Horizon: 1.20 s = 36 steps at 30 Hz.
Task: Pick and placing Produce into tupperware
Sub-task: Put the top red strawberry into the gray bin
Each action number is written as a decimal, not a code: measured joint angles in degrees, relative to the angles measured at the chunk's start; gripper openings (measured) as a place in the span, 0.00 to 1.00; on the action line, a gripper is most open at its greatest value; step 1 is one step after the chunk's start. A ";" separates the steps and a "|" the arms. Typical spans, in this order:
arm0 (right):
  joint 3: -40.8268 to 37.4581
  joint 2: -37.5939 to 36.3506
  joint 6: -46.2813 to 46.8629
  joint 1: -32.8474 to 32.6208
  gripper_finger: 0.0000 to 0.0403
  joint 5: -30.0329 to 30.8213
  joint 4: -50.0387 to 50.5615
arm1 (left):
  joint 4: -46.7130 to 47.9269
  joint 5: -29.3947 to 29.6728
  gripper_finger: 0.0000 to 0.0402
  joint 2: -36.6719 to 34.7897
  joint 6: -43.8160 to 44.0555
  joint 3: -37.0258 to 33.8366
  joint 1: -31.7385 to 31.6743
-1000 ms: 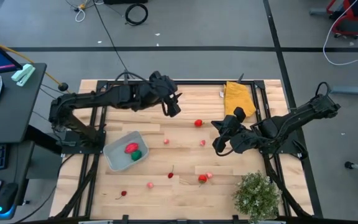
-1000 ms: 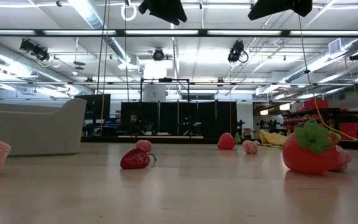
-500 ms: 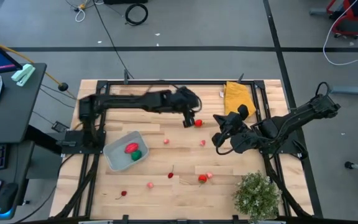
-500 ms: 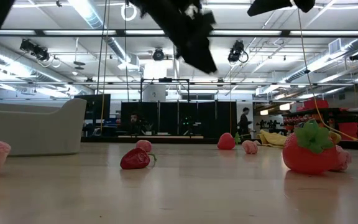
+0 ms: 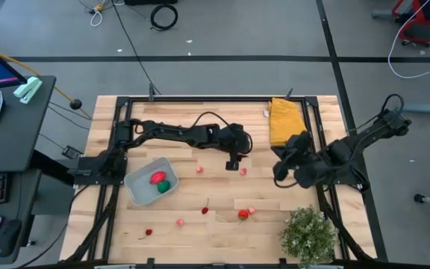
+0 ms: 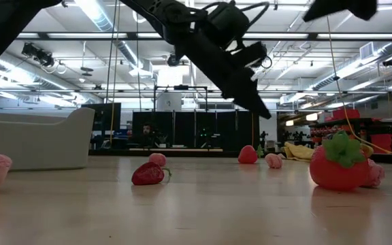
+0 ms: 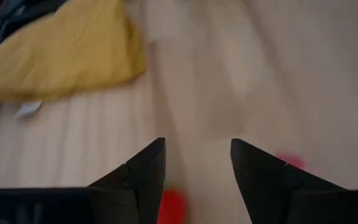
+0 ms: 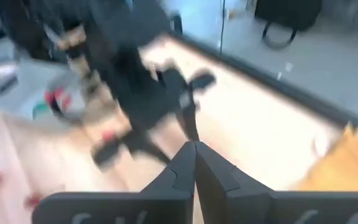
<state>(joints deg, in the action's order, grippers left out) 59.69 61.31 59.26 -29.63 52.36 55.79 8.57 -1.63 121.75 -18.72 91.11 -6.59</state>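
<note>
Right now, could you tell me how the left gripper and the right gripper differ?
The left gripper is open, reaching over the table's middle above a red produce piece; the right gripper is shut and empty, waiting near the yellow cloth. Neither holds anything.

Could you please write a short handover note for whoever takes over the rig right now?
Left gripper: open, empty, reaching over the table's middle above a red piece, not yet gripping.
Right gripper: shut, empty, waiting by the table's right side near the yellow cloth.
Tupperware: on the left part of the table, holding one red and one green piece.
Done: those two pieces.
Left: the red and pink produce scattered across the table, among them the strawberry near the plant.
</note>
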 joint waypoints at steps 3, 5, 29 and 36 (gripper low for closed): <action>-3.70 -0.71 3.58 -2.27 0.04 -5.36 1.39 | -1.56 -2.73 0.49 -0.02 -0.48 0.00 0.07; -5.87 -0.93 3.76 -3.06 0.04 -8.87 1.27 | -2.44 -2.88 0.50 -0.02 -2.01 0.00 -0.21; -5.87 -2.15 -8.72 0.33 0.04 -5.84 -1.88 | -9.46 -2.57 0.54 7.38 4.82 0.04 -5.56; -5.87 -2.15 -10.43 1.91 0.04 -5.86 -1.88 | -10.45 -2.73 0.53 8.31 5.03 0.02 -5.34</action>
<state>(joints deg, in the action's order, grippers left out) 53.82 59.16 48.83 -27.71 46.50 53.91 -1.88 -4.36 130.06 -13.69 91.13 -11.93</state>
